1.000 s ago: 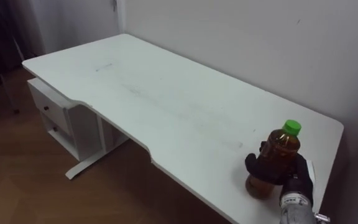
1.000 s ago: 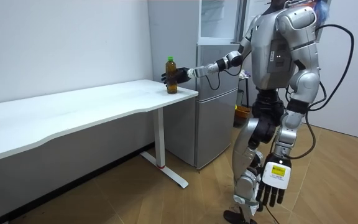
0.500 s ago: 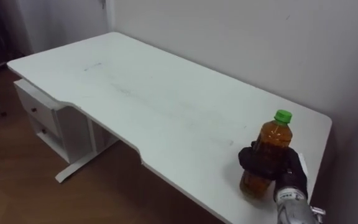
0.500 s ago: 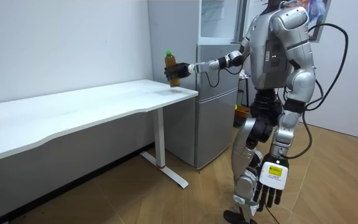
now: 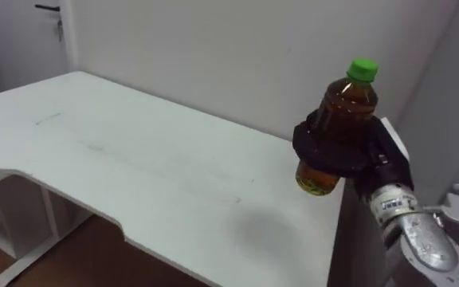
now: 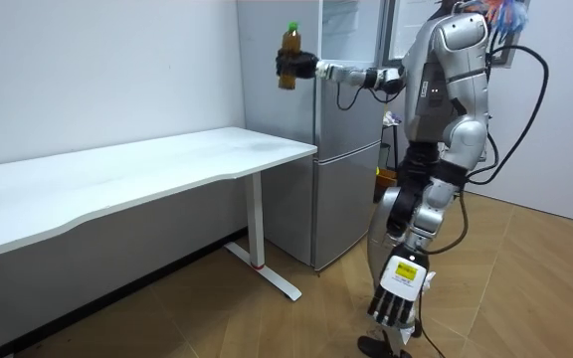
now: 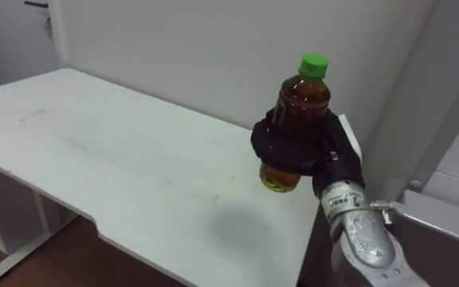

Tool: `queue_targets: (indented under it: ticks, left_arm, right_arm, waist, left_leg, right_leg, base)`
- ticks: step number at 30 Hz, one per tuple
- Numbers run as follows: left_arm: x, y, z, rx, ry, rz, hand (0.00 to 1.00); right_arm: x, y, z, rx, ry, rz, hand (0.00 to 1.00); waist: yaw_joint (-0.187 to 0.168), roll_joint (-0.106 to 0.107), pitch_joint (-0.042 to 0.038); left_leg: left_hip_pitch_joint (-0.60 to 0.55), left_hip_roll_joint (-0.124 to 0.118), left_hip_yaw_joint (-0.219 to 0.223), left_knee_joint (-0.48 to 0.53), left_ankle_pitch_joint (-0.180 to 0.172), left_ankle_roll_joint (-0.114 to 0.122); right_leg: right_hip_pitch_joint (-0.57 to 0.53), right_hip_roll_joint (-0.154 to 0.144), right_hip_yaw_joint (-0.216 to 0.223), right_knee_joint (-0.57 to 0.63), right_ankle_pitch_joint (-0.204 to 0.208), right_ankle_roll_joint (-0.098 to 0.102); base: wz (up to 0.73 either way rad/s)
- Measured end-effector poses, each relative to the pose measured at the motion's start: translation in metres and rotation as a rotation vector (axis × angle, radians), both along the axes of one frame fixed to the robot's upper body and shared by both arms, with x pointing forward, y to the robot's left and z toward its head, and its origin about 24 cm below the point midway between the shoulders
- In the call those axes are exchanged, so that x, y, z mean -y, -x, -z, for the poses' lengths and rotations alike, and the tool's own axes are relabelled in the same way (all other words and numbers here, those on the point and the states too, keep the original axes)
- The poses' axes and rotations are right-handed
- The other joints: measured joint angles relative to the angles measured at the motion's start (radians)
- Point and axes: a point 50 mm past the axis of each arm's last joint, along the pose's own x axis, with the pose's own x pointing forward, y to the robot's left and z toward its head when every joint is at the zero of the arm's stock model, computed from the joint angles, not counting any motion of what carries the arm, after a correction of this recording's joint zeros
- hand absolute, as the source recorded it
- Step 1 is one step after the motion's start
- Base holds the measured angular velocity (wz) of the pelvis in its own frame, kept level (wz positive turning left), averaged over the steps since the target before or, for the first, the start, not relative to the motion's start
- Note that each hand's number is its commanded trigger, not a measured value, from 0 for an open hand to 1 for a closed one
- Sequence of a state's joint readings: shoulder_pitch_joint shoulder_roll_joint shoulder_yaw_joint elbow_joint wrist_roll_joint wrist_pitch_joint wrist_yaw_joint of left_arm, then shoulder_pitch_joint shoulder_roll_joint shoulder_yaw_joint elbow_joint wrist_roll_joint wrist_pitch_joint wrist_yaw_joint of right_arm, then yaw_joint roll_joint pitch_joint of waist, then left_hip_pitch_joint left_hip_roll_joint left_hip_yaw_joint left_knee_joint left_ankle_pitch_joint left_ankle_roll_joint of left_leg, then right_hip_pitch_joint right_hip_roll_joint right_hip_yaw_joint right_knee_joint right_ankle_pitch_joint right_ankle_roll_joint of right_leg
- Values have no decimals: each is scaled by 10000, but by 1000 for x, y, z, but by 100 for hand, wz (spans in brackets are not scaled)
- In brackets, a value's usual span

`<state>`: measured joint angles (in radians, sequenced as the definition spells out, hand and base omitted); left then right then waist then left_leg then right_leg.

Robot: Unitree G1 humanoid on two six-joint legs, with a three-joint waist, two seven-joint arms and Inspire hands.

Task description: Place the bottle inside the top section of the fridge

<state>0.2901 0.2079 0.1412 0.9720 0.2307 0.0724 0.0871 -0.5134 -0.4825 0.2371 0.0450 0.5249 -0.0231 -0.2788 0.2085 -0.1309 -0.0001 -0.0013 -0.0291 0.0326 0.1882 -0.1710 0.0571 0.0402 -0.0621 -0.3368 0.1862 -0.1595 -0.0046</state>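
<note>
An amber bottle (image 5: pixel 346 106) with a green cap is held upright in the air, well above the right end of the white table (image 5: pixel 126 159). My right hand (image 5: pixel 331 153) is shut on its lower half, black fingers wrapped round it. In the room view the bottle (image 6: pixel 289 40) is at shoulder height, held by the right hand (image 6: pixel 288 68) just in front of the grey fridge (image 6: pixel 346 149). My left hand (image 6: pixel 396 298) hangs low beside my leg with straight fingers. In the right eye view, bottle (image 7: pixel 301 100), right hand (image 7: pixel 292 148).
The fridge stands against the table's (image 6: pixel 117 179) right end; its grey side (image 7: pixel 445 112) rises at the right of the eye views. A white wall runs behind the table. I stand on wooden floor (image 6: pixel 525 288) in front of the fridge.
The right hand has lifted the bottle off the table's end, up to shoulder height and towards the fridge. The eye views have swung right as my body turned.
</note>
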Motion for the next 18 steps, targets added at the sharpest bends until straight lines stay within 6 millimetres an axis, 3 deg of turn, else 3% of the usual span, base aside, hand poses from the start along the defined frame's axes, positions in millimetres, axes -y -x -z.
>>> queue_targets:
  ticks: [3,5,8,15,16,18]
  left_arm:
    - [-2,10,-1,-94,-71,-250,0]
    - [-5,16,-2,-179,-184,-434,0]
    - [-7,23,-3,-324,-356,-485,0]
    - [-7,31,-4,-473,-384,-552,0]
    - [-8,31,-4,-450,-373,-563,0]
    - [-8,30,-4,-397,-359,-623,0]
  right_arm:
    - [8,6,-20,944,243,346,100]
    - [19,12,-37,1600,583,689,100]
    - [33,16,-50,2036,776,1121,100]
    - [51,25,-70,2778,556,1772,100]
    - [56,27,-74,2913,645,1938,100]
    - [65,30,-81,3146,800,2282,100]
  waist:
    - [-361,140,-109]
    - [-516,238,-81]
    - [-745,207,-117]
    - [-1390,282,-102]
    - [-1487,243,-145]
    - [-1517,334,-116]
  left_leg:
    - [164,10,59,-27,-38,6]
    - [323,8,67,-39,-39,8]
    - [421,25,79,-26,-40,-1]
    - [487,35,135,27,-55,-8]
    - [490,35,149,36,-54,-6]
    - [593,73,318,36,-81,6]
  right_leg:
    - [159,66,72,2,13,3]
    - [307,58,52,-3,16,7]
    - [395,27,104,-1,27,-10]
    - [450,51,178,25,45,-16]
    - [444,81,180,45,46,-15]
    - [425,109,329,47,61,-12]
  base:
    - [-5]
    - [0]
    - [-1]
    - [-2]
    - [-7]
    - [-19]
